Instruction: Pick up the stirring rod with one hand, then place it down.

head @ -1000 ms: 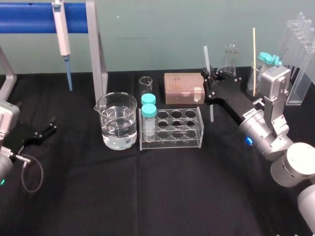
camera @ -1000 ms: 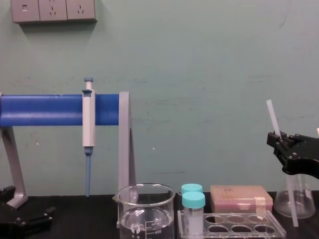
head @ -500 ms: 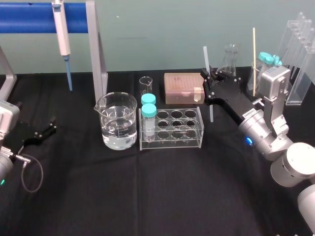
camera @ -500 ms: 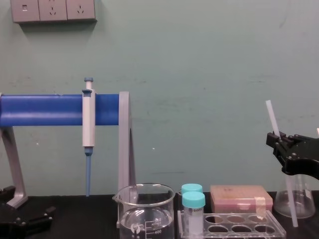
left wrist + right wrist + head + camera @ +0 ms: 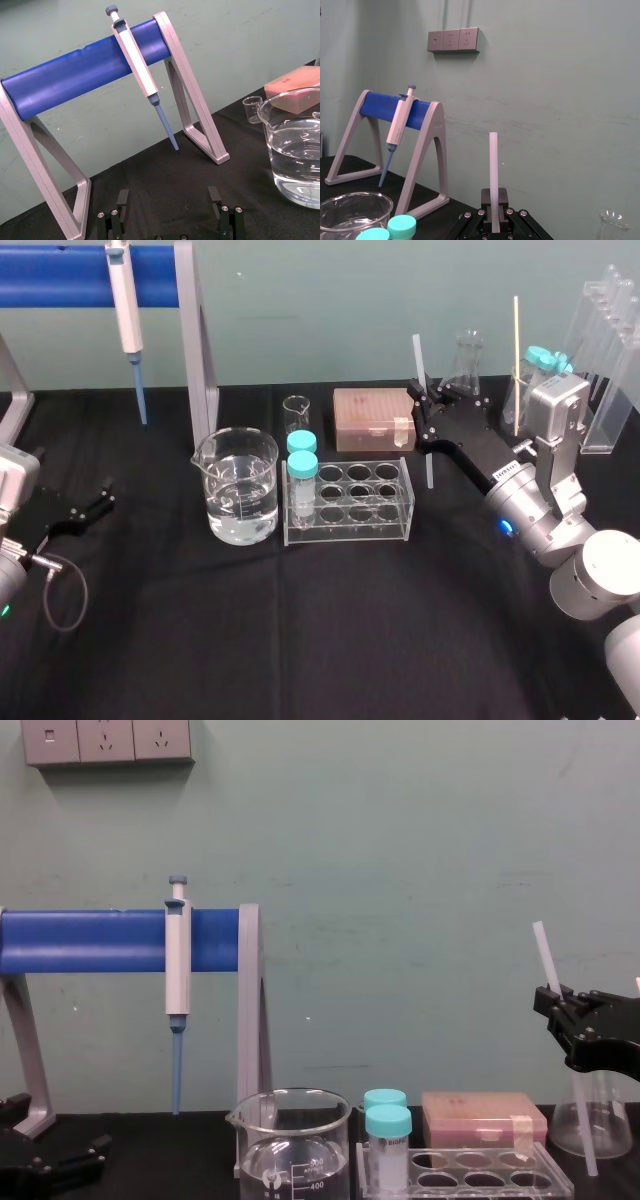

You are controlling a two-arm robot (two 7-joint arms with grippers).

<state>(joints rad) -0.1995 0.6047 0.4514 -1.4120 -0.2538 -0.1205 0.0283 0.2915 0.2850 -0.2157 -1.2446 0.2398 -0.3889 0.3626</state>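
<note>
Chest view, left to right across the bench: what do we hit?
left gripper → pipette → glass beaker → teal-capped tubes → pink box → stirring rod, clamped in the right gripper

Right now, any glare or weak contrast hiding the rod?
Head view: stirring rod in the right hand, glare-free, reads pale on wall and black cloth; left hand dark on that cloth. Right wrist view: rod clean against wall. Chest view: lower end blends into the glass flask.

Lighting from my station: bright, even.
Glints on the clear glass beaker point(image 5: 238, 490); matte black tablecloth point(image 5: 300, 620) nearly shadowless; pale green wall point(image 5: 420, 850) evenly lit.
</note>
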